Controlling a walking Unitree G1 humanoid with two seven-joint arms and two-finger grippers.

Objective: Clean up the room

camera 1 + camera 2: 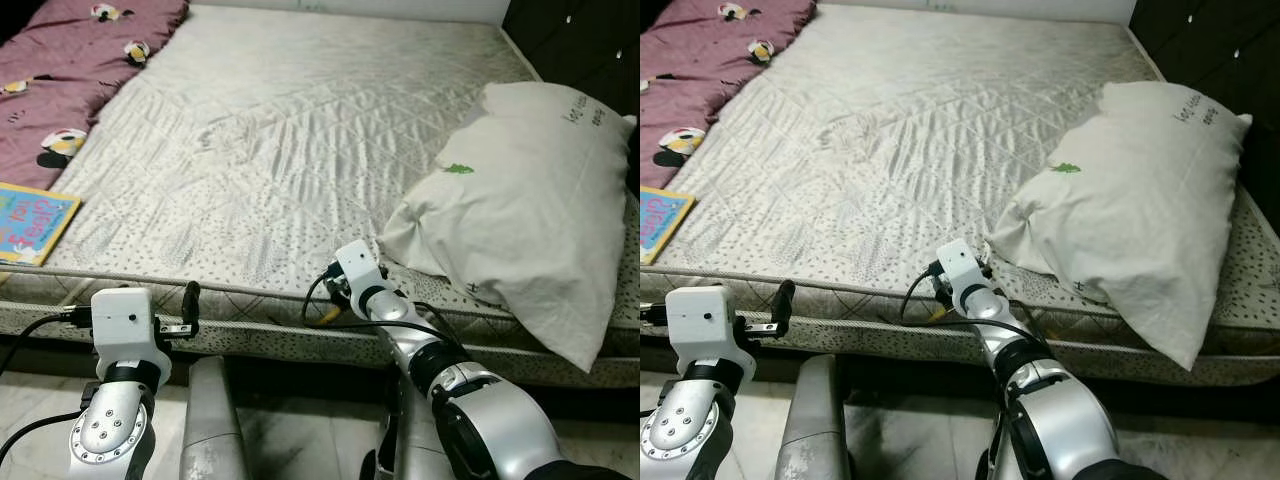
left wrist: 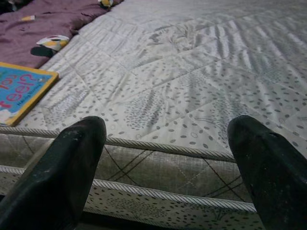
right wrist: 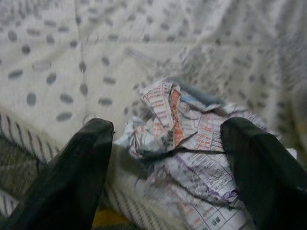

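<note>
Cleanup barely begun: right end effector (image 3: pixel 165 158) open, fingers straddling crumpled paper (image 3: pixel 182 143) on mattress edge, not yet gripped; left end effector (image 2: pixel 168 158) open, empty, book (image 2: pixel 21 91) beyond it.

Light: soft and even on the pale quilted bed (image 1: pixel 300 130), no glare.
Shadows: dark gap under the bed edge; the far right corner is dim.
Blur: the crumpled printed paper (image 3: pixel 187 139) looks fuzzy up close.
Head views: sharp.

Right claw (image 3: pixel 163 143) fingers spread wide, arm extended forward; left claw (image 2: pixel 168 158) spread, arm raised.
</note>
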